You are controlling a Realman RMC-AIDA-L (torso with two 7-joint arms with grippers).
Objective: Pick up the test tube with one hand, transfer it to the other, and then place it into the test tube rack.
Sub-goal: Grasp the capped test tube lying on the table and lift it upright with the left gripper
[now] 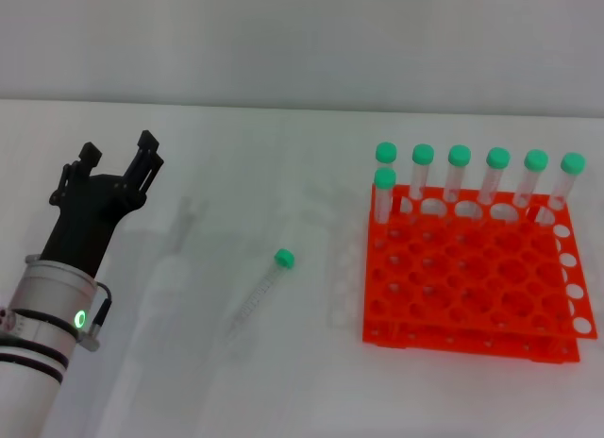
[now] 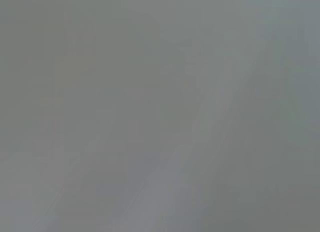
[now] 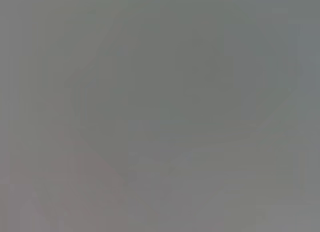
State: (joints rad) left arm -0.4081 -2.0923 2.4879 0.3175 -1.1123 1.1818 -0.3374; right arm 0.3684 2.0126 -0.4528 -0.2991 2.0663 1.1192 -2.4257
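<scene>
We hold our left end effector (image 1: 119, 155) spread and empty above the tabletop (image 1: 189, 362), with the test tube (image 1: 259, 292) lying flat well off to its right, nearer us, short of the test tube rack (image 1: 472, 277), so we judge pickup not yet begun.

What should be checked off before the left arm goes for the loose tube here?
1. Test tube lies flat on the table, apart from other things: ok.
2. Left gripper open, empty, off to the tube's left: ok.
3. Right gripper in view for the handover: not ok, unseen.
4. Test tube rack has free holes; seven capped tubes fill its far rows: ok.
5. Wrist views confirm the approach: cannot tell.
</scene>
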